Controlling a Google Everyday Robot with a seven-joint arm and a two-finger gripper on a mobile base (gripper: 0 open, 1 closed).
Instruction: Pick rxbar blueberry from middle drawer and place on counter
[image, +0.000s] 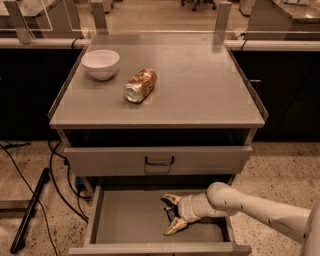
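1. rxbar blueberry: lies on the floor of the middle drawer, right of centre, seen as a dark sliver between the fingers.
2. gripper: inside the drawer, reaching in from the right. Jaws are spread and straddle the bar, one finger on its far side and one on its near side. I see no clamp on it, so I read it as not grasped.
3. Progress: the drawer is pulled out and the reach is done. Still to do: close on the bar, lift, retract, and place it on the counter.
4. Arm: enters low from the right, over the drawer's right wall.
5. Obstruction: the closed drawer front with its dark handle sits directly above and just behind the gripper. A straight lift would likely hit it, so the bar probably has to come out toward the near side first.
6. Counter contents: a can on its side left of centre, and a white bowl at far left. The right half looks like the easy drop zone.
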